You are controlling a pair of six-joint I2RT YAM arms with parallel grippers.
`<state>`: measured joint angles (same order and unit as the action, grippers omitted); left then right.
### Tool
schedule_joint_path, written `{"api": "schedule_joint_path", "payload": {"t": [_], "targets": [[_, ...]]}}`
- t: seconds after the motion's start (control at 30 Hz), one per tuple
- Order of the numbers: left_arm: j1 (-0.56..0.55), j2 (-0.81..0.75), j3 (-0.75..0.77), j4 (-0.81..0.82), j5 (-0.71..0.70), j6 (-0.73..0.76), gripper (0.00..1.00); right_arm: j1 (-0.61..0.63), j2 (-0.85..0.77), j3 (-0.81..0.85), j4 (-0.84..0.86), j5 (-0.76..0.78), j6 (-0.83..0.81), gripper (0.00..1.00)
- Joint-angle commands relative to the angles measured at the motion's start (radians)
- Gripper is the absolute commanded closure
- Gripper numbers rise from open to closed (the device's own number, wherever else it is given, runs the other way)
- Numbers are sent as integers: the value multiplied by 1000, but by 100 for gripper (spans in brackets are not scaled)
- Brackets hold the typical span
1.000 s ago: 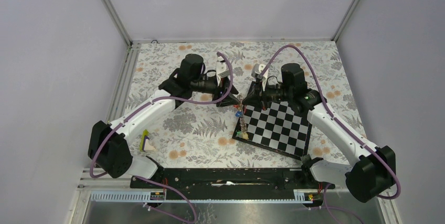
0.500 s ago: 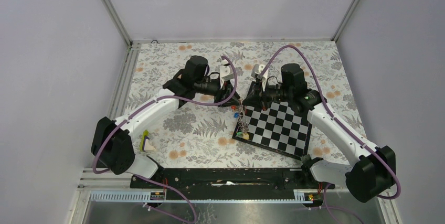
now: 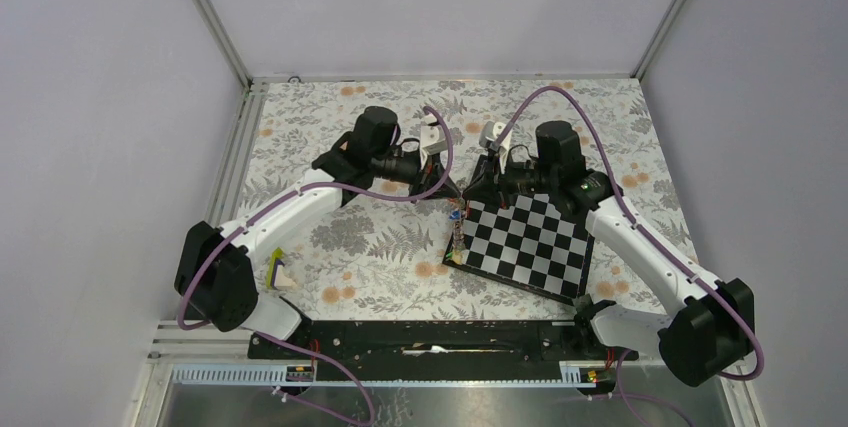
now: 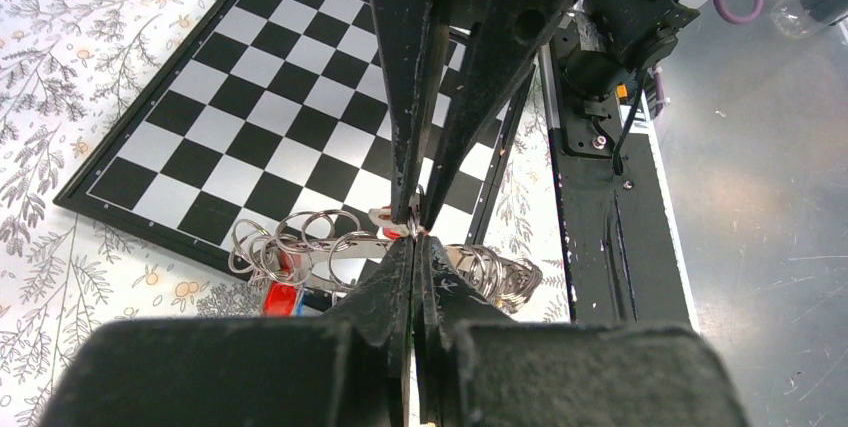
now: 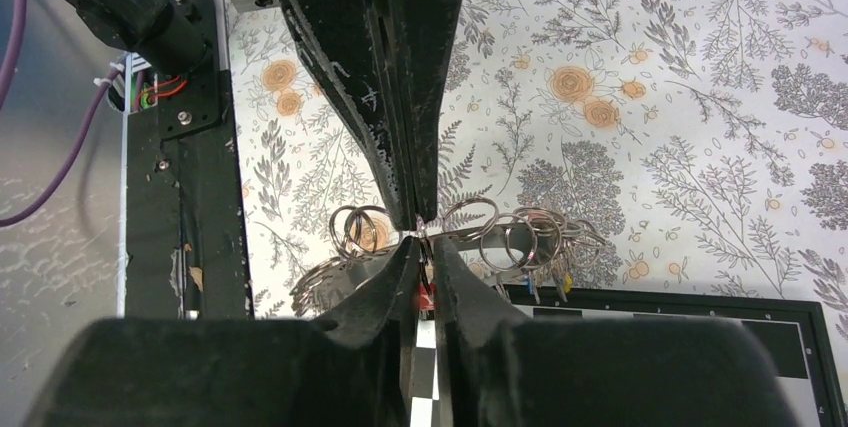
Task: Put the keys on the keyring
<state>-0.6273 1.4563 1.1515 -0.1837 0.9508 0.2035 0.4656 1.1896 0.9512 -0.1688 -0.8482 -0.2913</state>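
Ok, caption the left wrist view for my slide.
Shut left gripper meets the right gripper tip to tip at the large metal keyring by the black-and-white chessboard's edge.

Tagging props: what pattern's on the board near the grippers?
Black-and-white checks with a black frame; the board shows best in left wrist view.

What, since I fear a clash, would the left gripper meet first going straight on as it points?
Most likely the right gripper, facing the left gripper tip to tip; only the keyring hangs between them.

Left hand [image 4: 413, 240] closed tight, right hand [image 5: 422, 245] facing it, tips nearly touching
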Motion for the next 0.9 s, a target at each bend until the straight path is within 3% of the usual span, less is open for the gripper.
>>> {"api": "schedule_joint_path", "payload": {"t": [0.0, 0.1, 0.3, 0.6, 0.87], "targets": [[0, -25, 3, 158, 61, -67, 100, 7, -50, 26, 64, -14, 2, 78], [8, -42, -23, 230, 83, -132, 100, -14, -65, 18, 78, -39, 19, 70], [13, -43, -36, 303, 101, -232, 100, -48, -90, 10, 75, -79, 7, 63], [24, -53, -86, 455, 140, -370, 100, -70, -96, -9, 75, -137, -15, 64], [31, -59, -101, 495, 153, -406, 100, -70, -90, -25, 74, -141, -41, 66]]}}
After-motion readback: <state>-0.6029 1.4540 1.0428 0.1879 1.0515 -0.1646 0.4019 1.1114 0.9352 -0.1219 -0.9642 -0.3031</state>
